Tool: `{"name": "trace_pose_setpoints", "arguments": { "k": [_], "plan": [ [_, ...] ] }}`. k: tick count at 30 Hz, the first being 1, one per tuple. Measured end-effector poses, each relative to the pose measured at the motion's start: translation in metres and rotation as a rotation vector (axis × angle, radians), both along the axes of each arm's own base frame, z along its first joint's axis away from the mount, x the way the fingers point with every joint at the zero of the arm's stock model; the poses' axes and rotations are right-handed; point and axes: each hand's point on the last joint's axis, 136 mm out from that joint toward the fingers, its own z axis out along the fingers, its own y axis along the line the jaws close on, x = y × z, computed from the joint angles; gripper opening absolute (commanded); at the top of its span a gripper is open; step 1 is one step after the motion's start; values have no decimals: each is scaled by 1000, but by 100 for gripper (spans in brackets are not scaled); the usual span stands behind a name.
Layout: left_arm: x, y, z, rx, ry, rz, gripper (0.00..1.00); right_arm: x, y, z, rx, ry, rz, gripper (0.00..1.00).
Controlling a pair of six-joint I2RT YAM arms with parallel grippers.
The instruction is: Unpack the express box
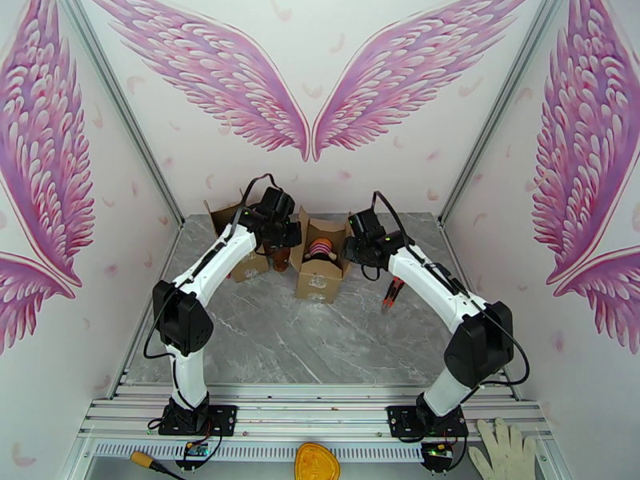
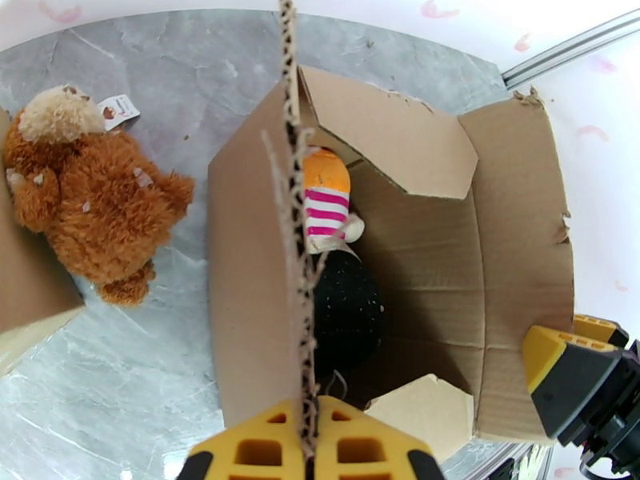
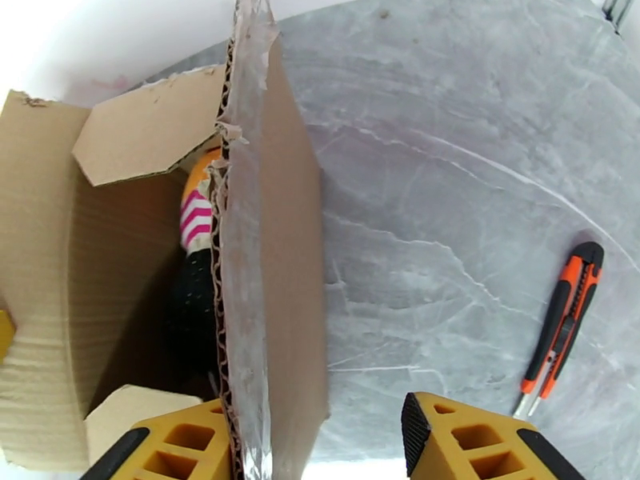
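near rail: a white glove (image 1: 504, 451) and a yellow-orange moulded piece (image 1: 317, 462) lay on the frame by the arm bases.
bench: grey marble-look top (image 1: 304, 338), arms reaching in from both near corners.
knife: orange-and-black utility knife (image 3: 560, 322) lay flat on the bench, right of the box, near it but not touching.
box: open cardboard express box (image 1: 318, 280) stood upright mid-bench between the two wrists, flaps raised.
right fingers: right fingers (image 3: 464, 442) were spread wide. The right flap (image 3: 268, 234) rose between them, close against the inner one. The outer one hung over bare bench.
left fingers: left fingers (image 2: 276, 442) were pressed together on the top edge of the left flap (image 2: 294, 178), pinching it upright.
contents: a soft toy (image 2: 326, 206) lay inside the box midway between the side walls, with an orange top, pink-white stripes and a black speckled lower part. Probably a doll, but the flap hid half of it.
bear: brown plush bear (image 2: 88, 202) lay on the bench just left of the box, outside it, with a white tag by its head.
second box: another open carton (image 1: 244, 262) sat left of the bear, apparently touching it.
walls: white panels painted with pink wings.
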Motion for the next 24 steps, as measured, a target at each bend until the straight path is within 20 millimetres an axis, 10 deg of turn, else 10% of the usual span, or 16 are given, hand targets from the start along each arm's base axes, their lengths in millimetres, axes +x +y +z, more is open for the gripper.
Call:
{"name": "trace_pose_setpoints", "arguments": {
  "k": [11, 14, 24],
  "plan": [
    [3, -3, 25, -55, -83, 18, 0, 0, 82, 172, 59, -371, 134, 37],
    [3, -6, 25, -65, -87, 18, 0, 9, 99, 161, 88, -346, 150, 30],
    [-2, -16, 6, -58, -76, -4, 0, 34, 110, 23, 3, -82, 83, 26]
  ]
}}
